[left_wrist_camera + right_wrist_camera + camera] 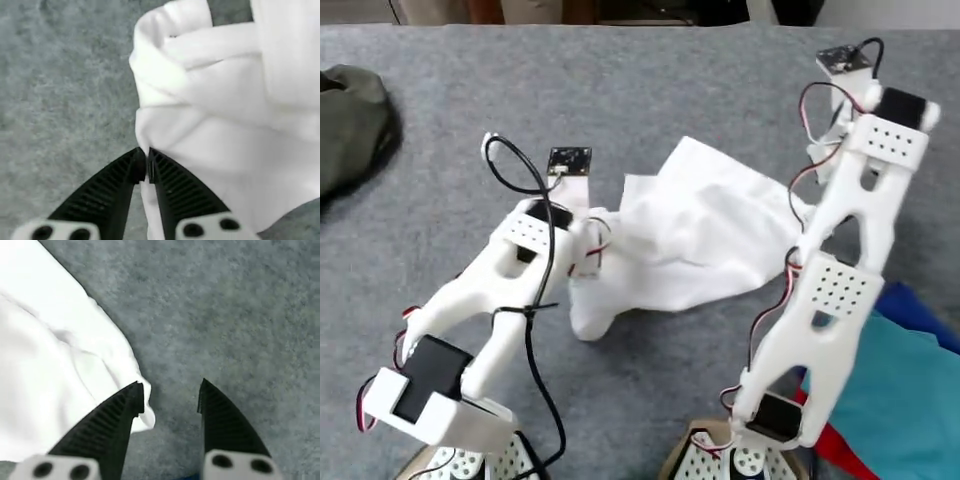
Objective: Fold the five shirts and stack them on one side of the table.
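A crumpled white shirt lies in the middle of the grey table. My left gripper is shut on the white shirt at a bunched edge; in the high view it sits at the shirt's left side. My right gripper is open above the table beside the white shirt's right corner, with one finger over the cloth edge and nothing between the fingers. The right arm stretches along the shirt's right side.
A dark green shirt is heaped at the far left edge. By the right arm's base lie a teal shirt, a dark blue one and a red one. Bare table runs along the back.
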